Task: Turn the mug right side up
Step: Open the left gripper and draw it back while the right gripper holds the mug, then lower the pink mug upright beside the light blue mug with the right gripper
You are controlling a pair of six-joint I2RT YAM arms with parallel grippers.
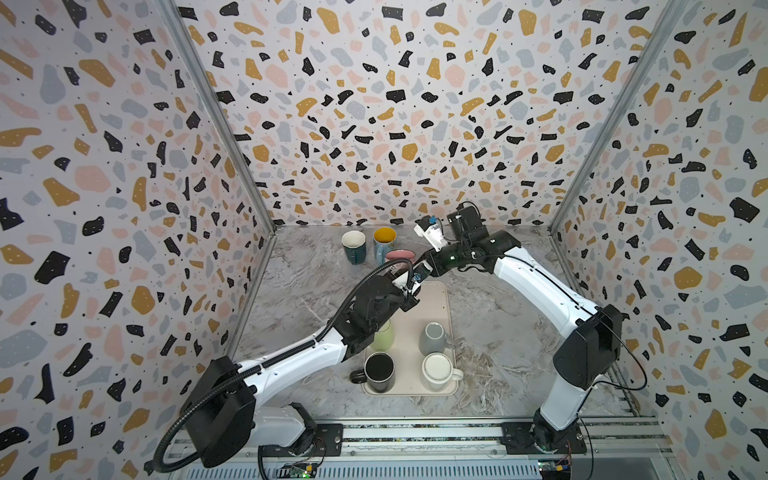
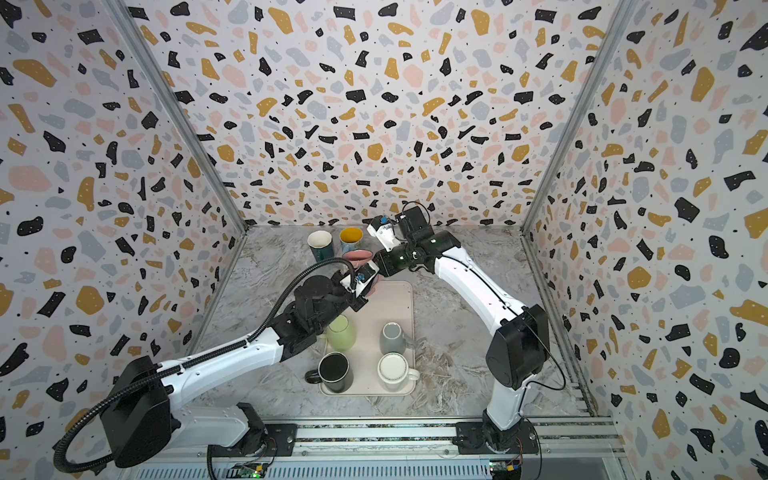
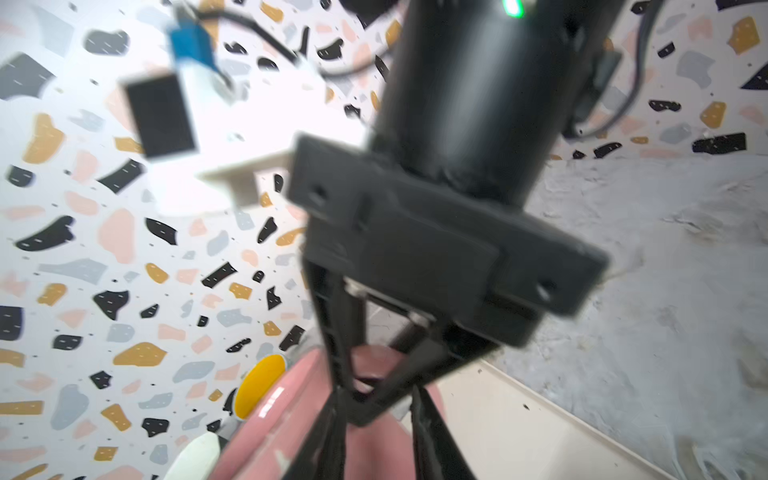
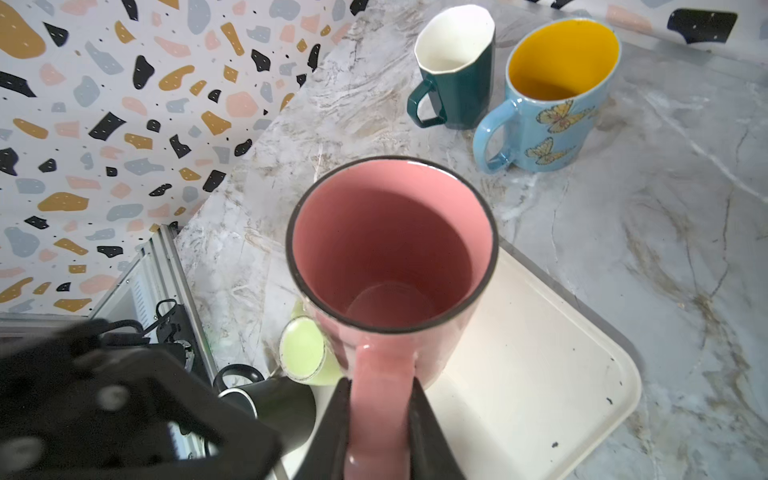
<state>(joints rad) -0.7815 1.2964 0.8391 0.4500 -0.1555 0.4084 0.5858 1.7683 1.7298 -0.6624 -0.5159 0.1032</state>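
The right gripper (image 4: 380, 401) is clamped on the handle of the glossy pink ceramic mug with a dark rim (image 4: 390, 232), one finger on each side of the loop. That grip seems chosen because the handle gives a firm lever for swinging the cup about. The mug's mouth faces up toward the wrist camera, so I judge the turn itself essentially done and only the setting-down left. The left gripper (image 3: 380, 440) sits close against the same mug, its fingers (image 3: 332, 440) somewhat apart with nothing visibly pinched, likely having just handed it over to the right gripper. The mug is at the far end of the cream plastic tray (image 4: 540, 374); whether its base touches I cannot tell. Beyond, on the marble tabletop (image 4: 665, 208), stand an upright dark teal mug (image 4: 461, 87) and a blue butterfly mug with a yellow inside (image 4: 552, 137), probably where righted cups gather. A pale green mug (image 4: 303, 353) sits bottom-up on the tray.
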